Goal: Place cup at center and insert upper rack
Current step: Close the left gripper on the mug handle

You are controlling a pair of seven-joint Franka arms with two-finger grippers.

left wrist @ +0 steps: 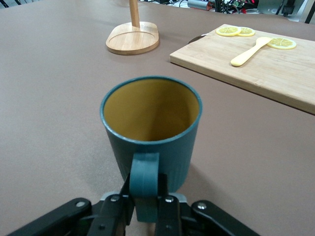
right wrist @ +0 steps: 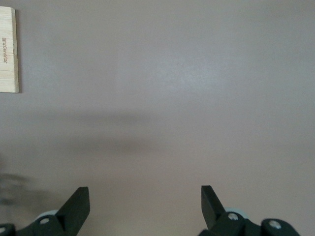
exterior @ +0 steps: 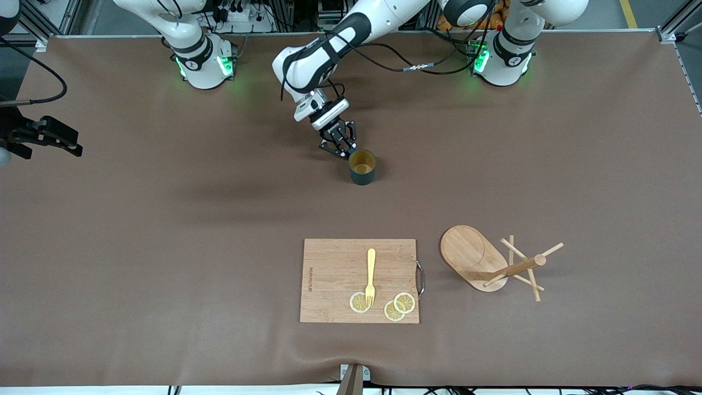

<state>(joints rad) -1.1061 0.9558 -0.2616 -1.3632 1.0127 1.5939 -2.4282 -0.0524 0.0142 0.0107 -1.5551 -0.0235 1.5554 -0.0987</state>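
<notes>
The dark teal cup stands upright on the brown table, its yellowish inside showing. My left gripper reaches in from the robots' side of it. In the left wrist view, my left gripper is shut on the loop handle of the cup. The wooden upper rack, with an oval base, a post and thin pegs, sits nearer the front camera, toward the left arm's end. Its base rests flat with the post rising from it. My right gripper, open, hangs over bare table at the right arm's end.
A rectangular wooden cutting board lies near the table's front edge, beside the rack. On it are a yellow fork and three lemon slices. Its edge shows in the right wrist view.
</notes>
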